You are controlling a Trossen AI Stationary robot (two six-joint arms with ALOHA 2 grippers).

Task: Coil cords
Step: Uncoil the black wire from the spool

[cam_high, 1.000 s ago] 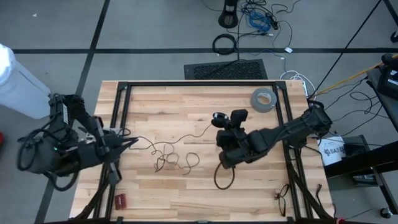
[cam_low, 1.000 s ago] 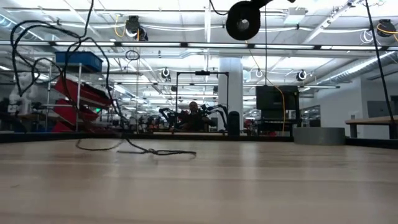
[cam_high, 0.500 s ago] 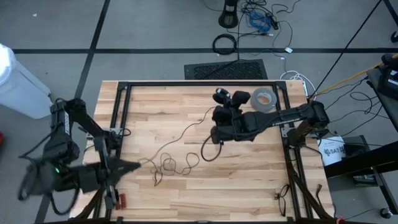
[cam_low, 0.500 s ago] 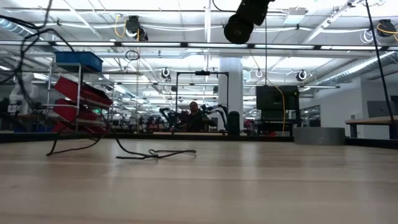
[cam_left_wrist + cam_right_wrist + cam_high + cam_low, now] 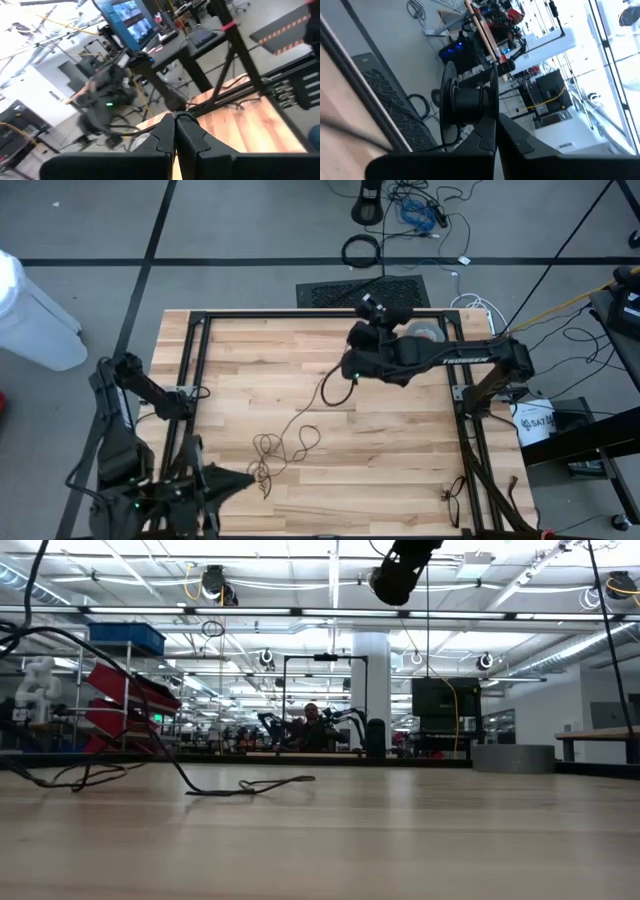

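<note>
The cord (image 5: 290, 432) was far from coiled: it lay as one loose, wandering line across the wooden table (image 5: 400, 470), with only a small untidy tangle of loops near the middle of the table's near half, and nothing like a neat ring had been formed. From that tangle one thin run climbed toward the right tool (image 5: 347, 370), which hung above the table just beside the grey tape roll (image 5: 428, 332); its fingers were pressed together, and a short loop of cord dangled below it, and it held a black spool by its rim, with the cord running from it. The other run led from the tangle toward the left tool (image 5: 245, 478), which sat at the table's near left edge, well apart from the tape roll, with its fingers likewise narrow and seemingly nipping the cord's end. In the low view part of the cord (image 5: 240, 785) rested slack on the table with a few flat bends, while at the left it rose through the air out of the top of the view. Judging from this, gathering had barely begun; the winding of the loops and the setting down of a tidy coil were all left.
</note>
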